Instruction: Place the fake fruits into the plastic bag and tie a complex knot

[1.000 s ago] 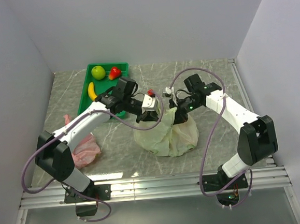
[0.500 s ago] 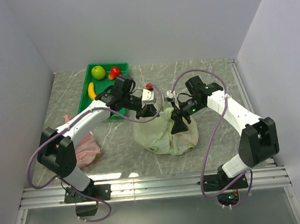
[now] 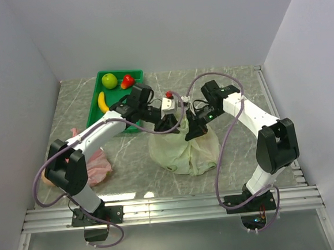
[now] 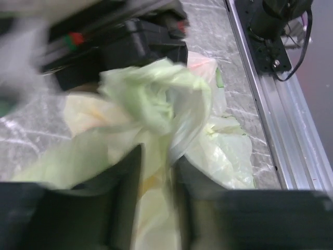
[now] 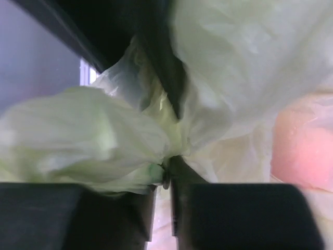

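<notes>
Overhead, the plastic bag [image 3: 186, 152] sits mid-table, my left gripper [image 3: 168, 124] opening at its bunched top and right gripper [image 3: 192, 130] pinching it; three fake fruits [image 3: 109, 80] lie in the far-left tray [image 3: 118, 91]. Left wrist: my fingers [image 4: 124, 208] open around twisted film. Right wrist: jaws pinch film. Pulling hard could tear it or slip the knot. No readable writing.
</notes>
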Tool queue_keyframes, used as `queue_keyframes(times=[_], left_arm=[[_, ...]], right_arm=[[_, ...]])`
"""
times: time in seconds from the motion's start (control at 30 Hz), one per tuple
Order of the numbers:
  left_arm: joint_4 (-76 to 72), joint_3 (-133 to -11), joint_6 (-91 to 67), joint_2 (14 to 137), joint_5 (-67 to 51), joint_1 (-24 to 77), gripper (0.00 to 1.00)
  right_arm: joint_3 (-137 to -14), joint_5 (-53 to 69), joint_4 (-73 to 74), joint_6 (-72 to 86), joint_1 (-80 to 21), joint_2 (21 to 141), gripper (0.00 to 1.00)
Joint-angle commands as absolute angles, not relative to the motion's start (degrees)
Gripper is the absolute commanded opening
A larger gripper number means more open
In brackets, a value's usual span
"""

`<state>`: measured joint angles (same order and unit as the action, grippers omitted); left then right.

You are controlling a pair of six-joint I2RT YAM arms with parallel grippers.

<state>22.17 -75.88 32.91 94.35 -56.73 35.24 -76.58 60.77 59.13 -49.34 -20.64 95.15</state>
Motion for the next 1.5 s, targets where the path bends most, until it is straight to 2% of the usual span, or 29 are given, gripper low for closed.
queue_keyframes(times=[0.0,0.03,0.23,0.33,0.4,0.43,0.6,0.73,0.93,1.07,1.27,1.33,1.37,1.47], left_arm=[[22.1,-76.9,28.3,87.7,-59.1,31.2,0.41],[22.1,-76.1,27.2,86.7,-59.5,30.2,0.43],[24.7,-75.0,25.8,79.8,-55.3,24.2,0.6],[23.0,-75.6,27.7,79.6,-52.5,23.8,0.91],[23.5,-76.8,32.2,80.9,-53.6,24.0,0.93],[23.8,-77.9,33.6,81.4,-55.6,24.0,0.99],[32.0,-83.0,52.7,86.4,-58.0,25.7,0.99],[35.9,-87.2,60.9,90.2,-59.0,26.7,0.99],[40.9,-89.2,71.5,93.3,-59.6,29.5,0.87],[43.5,-90.9,76.0,95.4,-60.4,30.9,0.7],[45.8,-91.4,81.4,96.6,-59.5,31.8,0.7],[45.6,-91.2,82.4,96.6,-59.2,32.3,0.75],[44.6,-90.7,81.8,96.1,-59.2,32.3,0.81],[39.3,-87.9,80.3,94.3,-59.0,32.3,0.83]], right_arm=[[-79.1,62.9,63.2,-52.1,-20.8,95.3,0.06],[-79.4,62.8,63.4,-52.3,-20.8,95.4,0.0],[-80.3,63.1,65.0,-54.1,-20.8,95.9,0.0],[-80.9,63.2,65.5,-55.0,-20.9,95.9,0.0],[-81.4,62.8,65.5,-55.1,-20.9,95.9,0.0],[-81.7,62.4,65.6,-55.2,-21.0,96.0,0.0],[-82.3,60.8,66.1,-57.0,-21.5,95.5,0.0],[-81.0,59.9,66.0,-58.0,-22.1,94.5,0.0],[-80.4,59.0,66.0,-58.8,-22.4,94.0,0.0],[-80.8,58.9,66.3,-59.0,-22.3,94.4,0.0],[-81.4,58.7,67.8,-60.0,-22.4,94.9,0.0],[-81.5,58.9,68.0,-60.4,-22.5,95.1,0.0],[-81.6,59.0,68.5,-60.5,-22.6,95.2,0.0],[-81.7,59.1,69.3,-61.1,-22.6,95.4,0.0]])
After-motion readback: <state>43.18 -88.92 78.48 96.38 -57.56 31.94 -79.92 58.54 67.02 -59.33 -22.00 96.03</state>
